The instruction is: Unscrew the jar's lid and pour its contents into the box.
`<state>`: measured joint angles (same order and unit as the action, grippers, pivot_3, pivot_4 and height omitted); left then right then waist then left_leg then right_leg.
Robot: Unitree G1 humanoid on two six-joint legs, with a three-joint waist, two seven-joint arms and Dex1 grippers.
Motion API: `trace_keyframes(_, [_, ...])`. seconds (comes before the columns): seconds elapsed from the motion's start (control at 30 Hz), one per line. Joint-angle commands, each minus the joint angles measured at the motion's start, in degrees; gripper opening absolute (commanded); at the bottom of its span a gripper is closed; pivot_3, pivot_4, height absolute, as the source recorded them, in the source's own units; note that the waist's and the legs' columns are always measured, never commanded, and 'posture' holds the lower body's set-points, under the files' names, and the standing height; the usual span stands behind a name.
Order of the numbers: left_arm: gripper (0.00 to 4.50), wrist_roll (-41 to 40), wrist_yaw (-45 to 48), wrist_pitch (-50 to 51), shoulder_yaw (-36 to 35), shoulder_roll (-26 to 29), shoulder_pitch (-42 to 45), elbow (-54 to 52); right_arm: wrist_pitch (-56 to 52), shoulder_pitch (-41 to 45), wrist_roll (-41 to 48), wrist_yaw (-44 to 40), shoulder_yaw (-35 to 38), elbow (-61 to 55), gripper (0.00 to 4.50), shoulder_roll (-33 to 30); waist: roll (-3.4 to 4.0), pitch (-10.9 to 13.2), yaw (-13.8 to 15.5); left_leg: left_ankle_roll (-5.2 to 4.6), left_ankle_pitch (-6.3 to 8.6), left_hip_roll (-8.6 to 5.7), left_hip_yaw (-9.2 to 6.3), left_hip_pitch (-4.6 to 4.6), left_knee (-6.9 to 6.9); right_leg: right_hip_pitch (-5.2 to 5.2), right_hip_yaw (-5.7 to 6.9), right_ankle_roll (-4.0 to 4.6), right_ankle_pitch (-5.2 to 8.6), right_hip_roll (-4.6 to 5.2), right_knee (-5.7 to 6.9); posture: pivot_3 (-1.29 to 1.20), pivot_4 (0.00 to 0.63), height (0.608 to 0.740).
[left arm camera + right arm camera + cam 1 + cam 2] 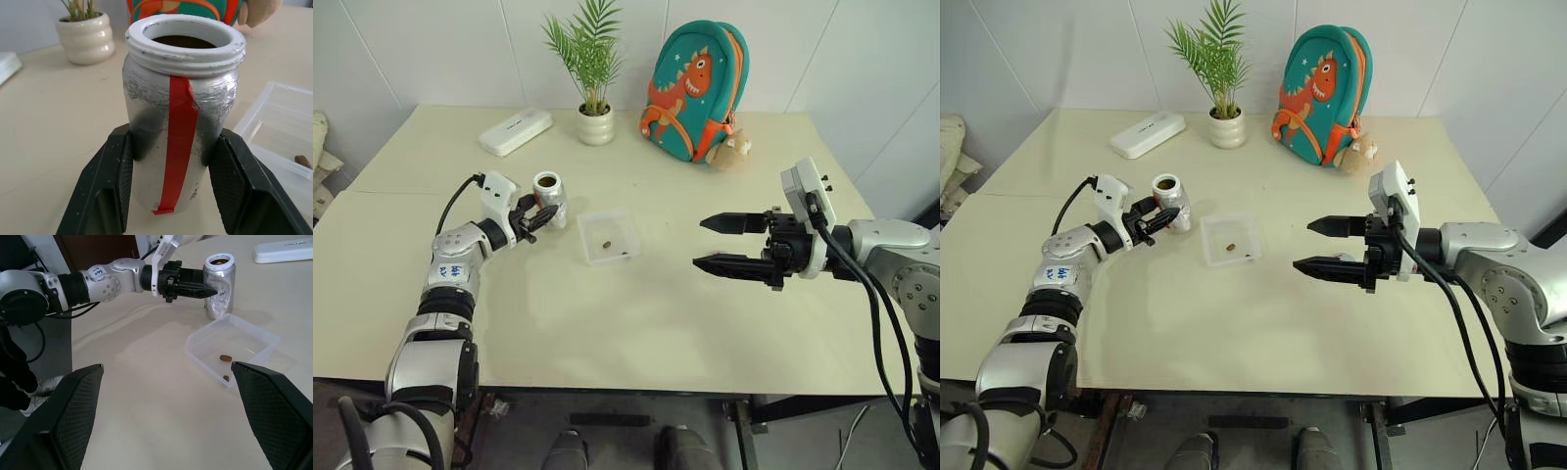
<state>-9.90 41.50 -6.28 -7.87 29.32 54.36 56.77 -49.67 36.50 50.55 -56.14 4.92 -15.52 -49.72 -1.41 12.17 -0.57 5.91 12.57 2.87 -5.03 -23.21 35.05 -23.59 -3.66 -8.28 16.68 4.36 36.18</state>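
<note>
- My two head eyes look forward and down over the table (636, 343) from above, a slight sideways offset between them.
- My left wrist camera sits very close behind the jar (182, 112), facing along my fingers.
- My right wrist camera looks across the table from farther off, sharing that jar and the box (234, 352).

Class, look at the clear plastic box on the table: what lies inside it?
Inside the box lie two small brown pieces, the contents. Its clear walls hide nothing, though a right gripper finger covers one corner in the right wrist view.
</note>
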Motion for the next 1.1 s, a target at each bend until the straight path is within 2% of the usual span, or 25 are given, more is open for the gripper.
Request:
trace_keyframes(0.03, [1.86,-0.9,1.1,1.0,-1.2,0.7,0.0,-1.5,0.7,1.0,-0.4,-0.7,0.9,-0.8,4.40,0.0,0.00,0.0,0.0,0.00,0.00,0.00,0.00,0.00,0.00,0.00,0.00,0.00,0.00,0.00,-0.01,0.00,0.150,0.740])
trace_keyframes(0.07, [1.86,-0.9,1.3,1.4,-1.4,0.8,-0.1,-1.2,0.6,1.1,-0.6,-0.6,0.8,-0.8,4.40,0.2,0.00,0.0,0.0,0.00,0.00,0.00,0.01,0.00,0.00,0.00,0.00,0.00,0.00,0.00,-0.02,0.00,0.150,0.740])
trace_keyframes(0.13, [2.58,-0.6,1.3,1.8,-1.5,1.2,-0.2,-1.0,0.5,1.4,-1.0,-0.4,0.5,-0.8,4.50,0.5,0.00,0.0,-0.1,0.00,0.00,0.00,0.00,-0.01,-0.01,0.00,0.00,0.00,0.00,0.00,-0.04,0.00,0.150,0.740])
trace_keyframes(0.37, [4.49,0.4,1.8,2.7,-1.0,2.9,-0.9,-2.6,0.3,2.6,-2.4,-0.7,-0.3,0.0,4.50,1.3,0.00,0.0,-0.6,0.00,0.00,0.00,0.00,-0.01,-0.02,0.00,0.00,0.00,0.00,0.00,-0.06,0.00,0.150,0.740])
trace_keyframes(0.47, [4.49,0.7,3.1,3.6,-0.5,4.1,-2.0,-4.8,0.4,3.3,-2.9,-0.9,-0.7,0.5,4.50,1.6,0.00,0.0,-1.0,0.00,0.00,0.00,0.00,-0.01,-0.03,0.00,0.00,0.00,0.00,0.00,-0.07,0.00,0.150,0.740])
trace_keyframes(0.7, [4.49,-0.8,6.6,11.3,-0.3,7.1,-10.2,-20.2,0.7,3.0,-3.7,-2.3,-0.1,0.8,4.50,1.1,0.01,0.0,-1.1,0.00,0.00,0.02,0.01,-0.01,-0.10,-0.01,-0.01,0.00,0.00,0.00,-0.10,0.00,0.150,0.740])
trace_keyframes(0.97, [4.49,-2.0,9.7,20.2,-1.6,13.6,-19.3,-33.2,0.0,2.8,-4.3,-4.2,0.4,1.5,4.50,-1.3,0.02,0.0,-1.1,-0.01,0.01,0.03,0.01,0.00,-0.09,0.00,-0.01,0.03,0.00,0.00,-0.12,0.00,0.150,0.740])
trace_keyframes(1.1, [4.49,-5.3,14.5,23.1,-3.7,17.9,-22.6,-38.3,0.7,2.3,-5.5,-5.4,1.0,2.2,4.50,-3.4,0.02,0.0,-1.1,-0.01,0.01,0.03,0.02,-0.01,-0.11,0.00,-0.02,0.05,-0.01,0.01,-0.20,0.00,0.150,0.740])
